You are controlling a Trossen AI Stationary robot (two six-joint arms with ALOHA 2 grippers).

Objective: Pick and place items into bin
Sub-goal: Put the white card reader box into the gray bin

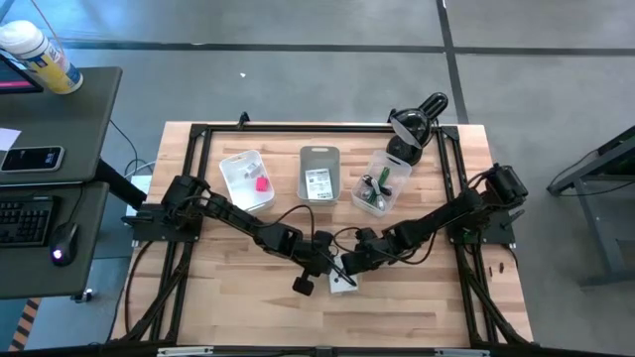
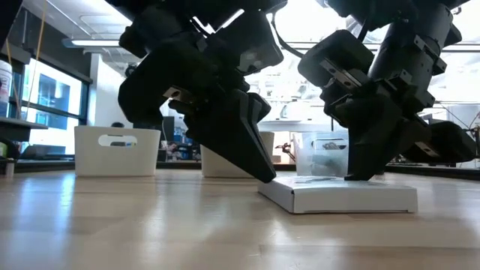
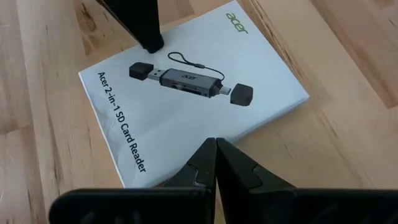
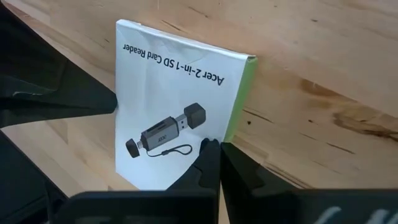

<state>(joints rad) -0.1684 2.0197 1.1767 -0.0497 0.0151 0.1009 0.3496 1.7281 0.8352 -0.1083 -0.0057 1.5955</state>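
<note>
Pressing closed tips on the white card reader box (image 1: 343, 283) lying flat near the surface's (image 1: 476, 297) middle, left end effector (image 3: 216, 144) and right end effector (image 4: 214, 144) hold nothing; next, likely reopening to grasp.

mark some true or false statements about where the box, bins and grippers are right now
1. A white card reader box lies flat on the wooden table. True.
2. Both grippers are wide open. False: the left gripper and the right gripper are both shut.
3. Three bins stand along the table's far side. True.
4. The box already sits inside the middle bin. False: it lies on the table near both grippers.
5. The left bin holds a pink item. True.
</note>
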